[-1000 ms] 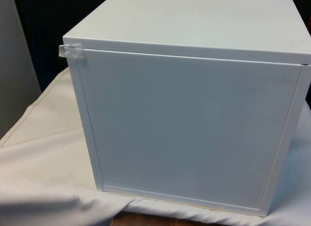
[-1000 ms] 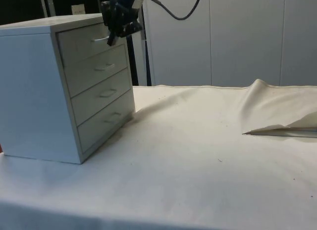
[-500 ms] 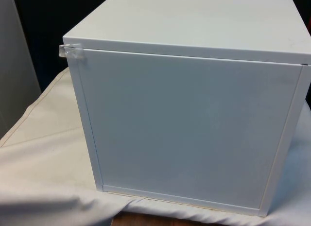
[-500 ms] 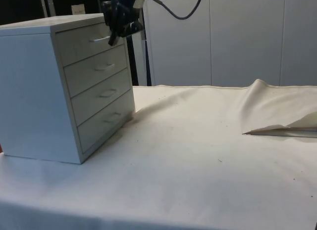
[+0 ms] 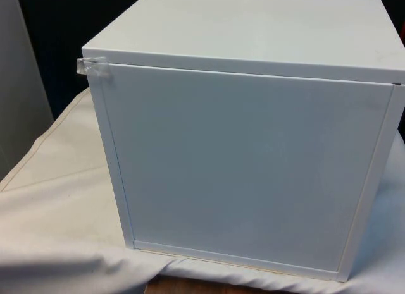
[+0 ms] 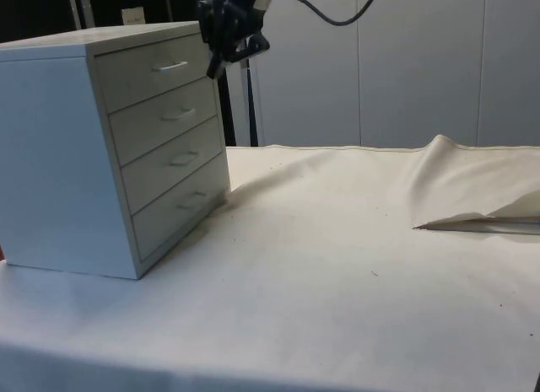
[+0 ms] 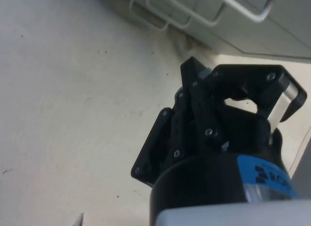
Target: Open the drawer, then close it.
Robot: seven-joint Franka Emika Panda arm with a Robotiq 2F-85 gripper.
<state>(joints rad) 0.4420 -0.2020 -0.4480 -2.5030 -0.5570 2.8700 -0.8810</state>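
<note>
The chest of drawers (image 6: 110, 147) is white and stands on the left part of the desk (image 6: 337, 265) in the side view. It has four drawers, one above the other. Each has a small bar handle. The top drawer (image 6: 152, 72) looks pushed in, flat with the other three.

The black hand (image 6: 221, 61) hangs in the air just beside the far top corner of the chest, close to the top drawer but not on its handle (image 6: 170, 67). It holds nothing. Its fingers are fully closed.

The desk has a white cloth on it. The cloth is bunched up in a fold (image 6: 472, 190) far off to the right. Nothing lies between the hand and the drawers.

In the front view the chest (image 5: 247, 161) turns its plain white back to us. A bit of clear tape (image 5: 93, 66) sticks to its top left corner. The wrist view shows the hand (image 7: 243, 104) above the cloth, with the drawer handles (image 7: 228, 5) nearby.
</note>
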